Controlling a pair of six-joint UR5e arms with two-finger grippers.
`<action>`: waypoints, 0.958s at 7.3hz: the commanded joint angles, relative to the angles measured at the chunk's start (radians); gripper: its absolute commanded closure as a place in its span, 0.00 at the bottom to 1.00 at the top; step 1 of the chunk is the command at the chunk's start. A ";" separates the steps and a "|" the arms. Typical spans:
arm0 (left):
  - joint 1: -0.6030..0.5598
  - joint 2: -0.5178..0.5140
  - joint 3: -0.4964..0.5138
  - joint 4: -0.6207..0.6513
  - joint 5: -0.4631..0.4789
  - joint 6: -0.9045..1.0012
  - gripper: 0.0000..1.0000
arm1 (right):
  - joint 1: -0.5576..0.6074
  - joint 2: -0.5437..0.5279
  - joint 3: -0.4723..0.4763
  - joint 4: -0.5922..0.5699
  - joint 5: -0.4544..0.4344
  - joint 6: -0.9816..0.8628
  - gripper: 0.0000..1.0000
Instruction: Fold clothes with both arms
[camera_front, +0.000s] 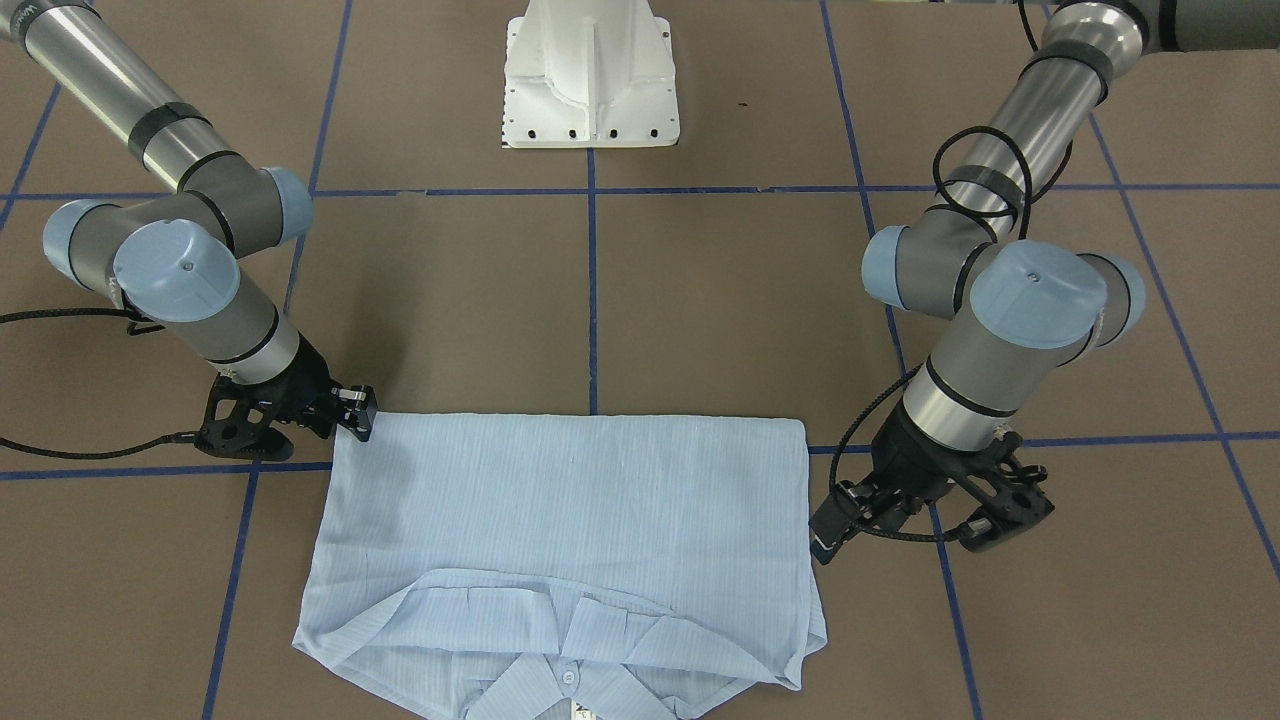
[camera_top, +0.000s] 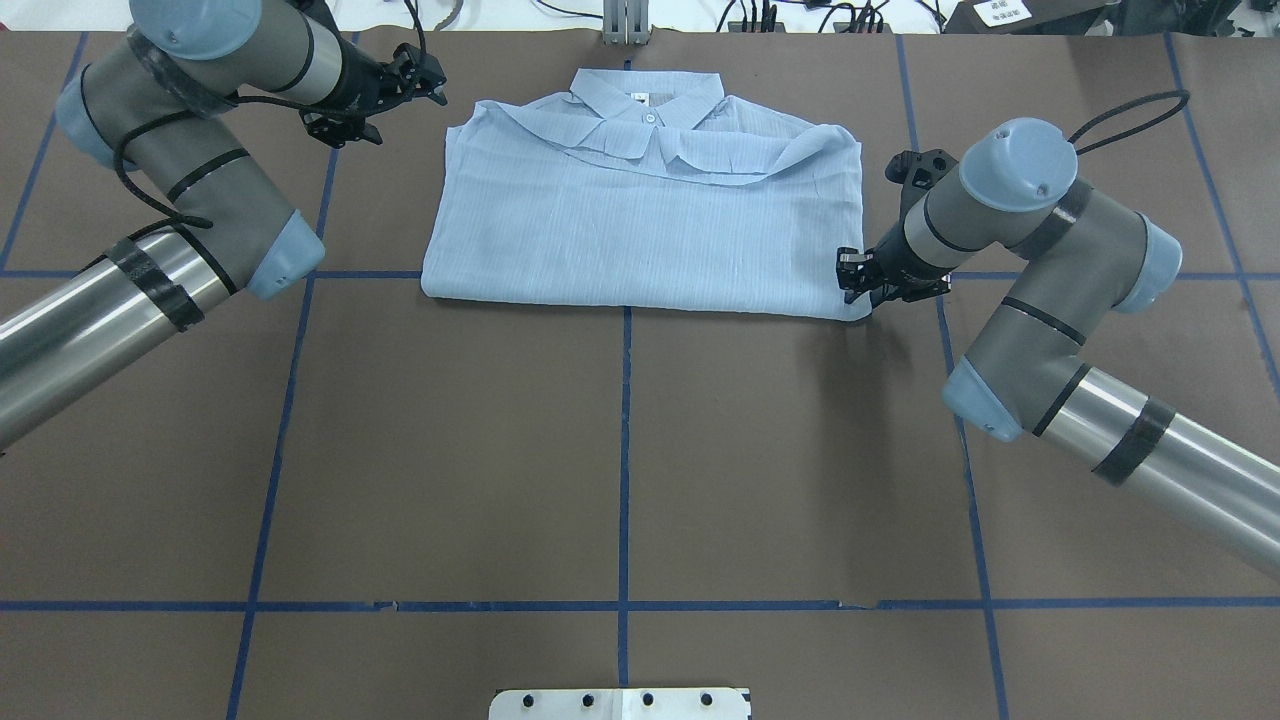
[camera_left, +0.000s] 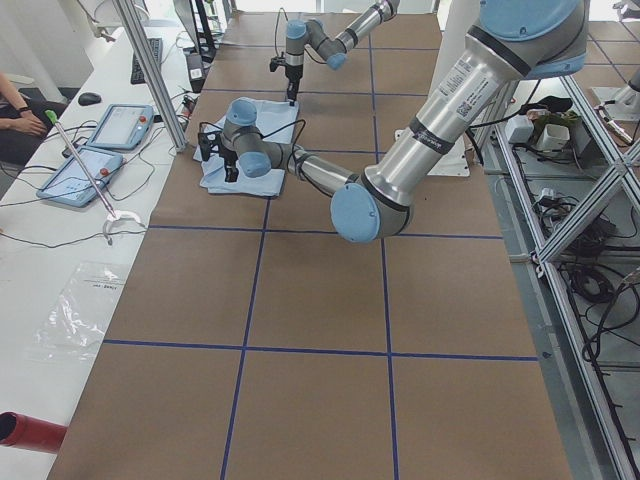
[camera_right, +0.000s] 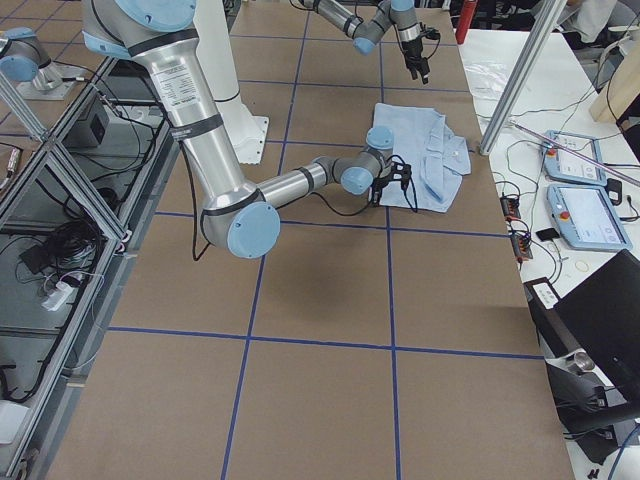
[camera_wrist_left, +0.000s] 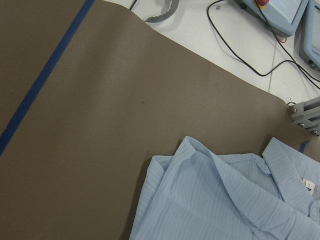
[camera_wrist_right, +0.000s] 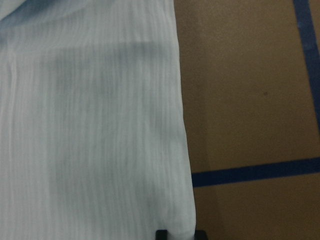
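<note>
The pale blue striped shirt (camera_top: 640, 220) lies folded flat at the table's far side, collar and buttons away from the robot. It also shows in the front view (camera_front: 570, 500). My right gripper (camera_top: 855, 280) stands at the shirt's near right corner (camera_front: 358, 412). In the right wrist view its fingertips (camera_wrist_right: 161, 234) are still a little apart with the corner of the shirt (camera_wrist_right: 90, 125) between them. My left gripper (camera_top: 425, 78) is open and empty, off the shirt's far left side (camera_front: 832, 528). The left wrist view shows the shirt's collar corner (camera_wrist_left: 215, 200) and no fingers.
The brown table mat carries a grid of blue tape lines (camera_top: 625, 440). The white pedestal base (camera_front: 590, 80) stands at the robot's side. Past the far edge are a metal post (camera_top: 625, 20), cables and teach pendants (camera_right: 575, 160).
</note>
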 joint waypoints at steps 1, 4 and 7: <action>0.001 0.028 -0.013 -0.003 0.000 0.001 0.00 | 0.003 0.017 0.020 -0.062 0.017 0.001 1.00; 0.001 0.046 -0.042 -0.013 0.002 -0.002 0.00 | -0.001 -0.220 0.307 -0.073 0.104 0.006 1.00; 0.005 0.117 -0.163 -0.010 0.002 -0.008 0.00 | -0.368 -0.531 0.737 -0.096 0.101 0.202 1.00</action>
